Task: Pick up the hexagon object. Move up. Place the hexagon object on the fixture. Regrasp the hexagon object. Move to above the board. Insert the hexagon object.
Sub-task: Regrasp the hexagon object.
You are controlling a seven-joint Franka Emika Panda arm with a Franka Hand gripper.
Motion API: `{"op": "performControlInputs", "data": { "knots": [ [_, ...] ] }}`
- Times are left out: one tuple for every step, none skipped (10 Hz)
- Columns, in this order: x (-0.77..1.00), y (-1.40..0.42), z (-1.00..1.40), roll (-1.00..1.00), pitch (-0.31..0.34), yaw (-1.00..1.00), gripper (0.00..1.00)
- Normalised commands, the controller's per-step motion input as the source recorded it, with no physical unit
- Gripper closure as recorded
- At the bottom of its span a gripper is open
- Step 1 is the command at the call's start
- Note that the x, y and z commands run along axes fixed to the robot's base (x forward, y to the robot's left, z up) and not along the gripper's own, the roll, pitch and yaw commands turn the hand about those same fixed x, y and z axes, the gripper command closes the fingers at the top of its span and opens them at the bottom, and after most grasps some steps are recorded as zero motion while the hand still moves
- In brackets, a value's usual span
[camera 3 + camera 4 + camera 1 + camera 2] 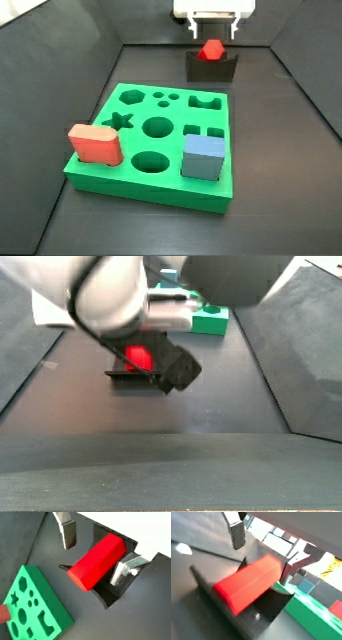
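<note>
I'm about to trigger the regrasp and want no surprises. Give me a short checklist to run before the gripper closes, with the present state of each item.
1. Slim red hexagonal peg seated on the dark fixture: ok, it lies in the notch in both wrist views.
2. Gripper open: ok, silver fingers stand apart, clear of the peg on both sides.
3. Gripper straddles the peg: not yet, the fingers are still above it.
4. Gripper centred along the peg's length: cannot tell.
5. Hexagon hole free on the green board: ok, it is empty at the far corner; the salmon-pink block and blue cube stand at the near side.
6. Peg level in the notch: cannot tell.
</note>
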Motion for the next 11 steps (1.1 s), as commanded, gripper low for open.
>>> {"op": "performControlInputs", "data": {
  "knots": [
    [-0.04, 0.00, 0.70, 0.06, 0.066, 0.03, 0.00],
    [-0.03, 0.00, 0.45, 0.06, 0.084, 0.01, 0.00],
    [-0.03, 0.00, 0.27, 0.05, 0.092, 0.00, 0.00],
    [-0.08, -1.00, 0.88, 1.00, 0.066, 0.03, 0.00],
    [-0.08, -1.00, 0.81, 1.00, 0.065, 0.03, 0.00],
    [-0.11, -1.00, 0.78, 1.00, 0.052, 0.03, 0.00],
    [-0.13, -1.00, 0.72, 1.00, 0.044, 0.02, 0.00],
    [-0.12, -0.89, 0.54, 1.00, 0.039, 0.02, 0.00],
    [-0.09, -0.72, 0.32, 1.00, 0.038, 0.02, 0.00],
    [-0.04, -0.49, 0.08, 1.00, 0.035, 0.02, 0.00],
    [-0.02, -0.29, 0.02, 1.00, 0.034, 0.02, 0.00]
  ]
}}
